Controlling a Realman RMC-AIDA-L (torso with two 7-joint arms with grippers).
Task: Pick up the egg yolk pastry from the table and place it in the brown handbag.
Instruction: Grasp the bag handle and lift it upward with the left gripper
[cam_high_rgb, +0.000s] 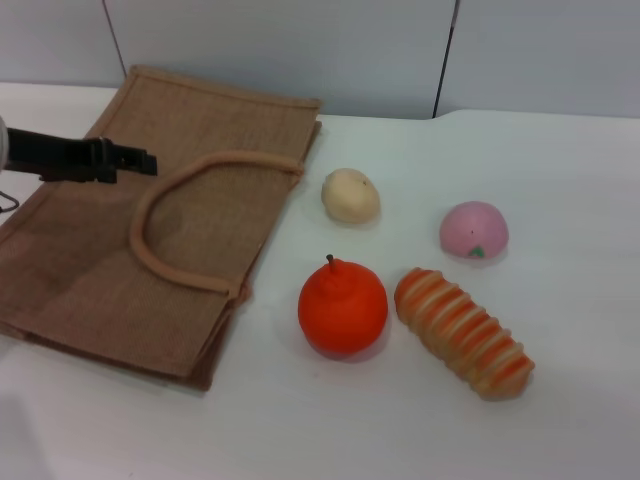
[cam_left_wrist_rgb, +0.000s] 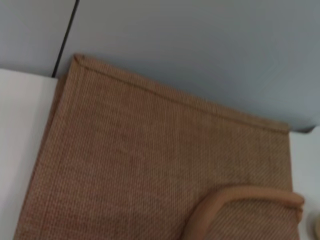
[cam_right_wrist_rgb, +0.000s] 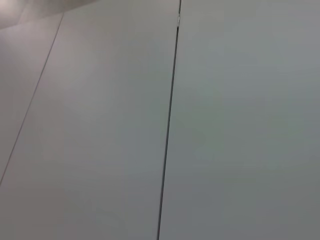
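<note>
The egg yolk pastry (cam_high_rgb: 350, 195), a small pale cream ball with a brown speck, sits on the white table just right of the brown handbag (cam_high_rgb: 90, 270). The handbag lies flat at the left, with its rolled loop handle (cam_high_rgb: 215, 162) on top. It also fills the left wrist view (cam_left_wrist_rgb: 150, 160), where the handle (cam_left_wrist_rgb: 235, 197) shows too. My left gripper (cam_high_rgb: 140, 160) is a black arm reaching in from the left, held above the bag near the handle and well left of the pastry. My right gripper is out of view.
An orange fruit (cam_high_rgb: 342, 307) sits in front of the pastry. An orange-striped long bread (cam_high_rgb: 463, 331) lies to its right. A pink dome bun (cam_high_rgb: 473, 229) is at the right. A grey panelled wall (cam_right_wrist_rgb: 170, 120) stands behind the table.
</note>
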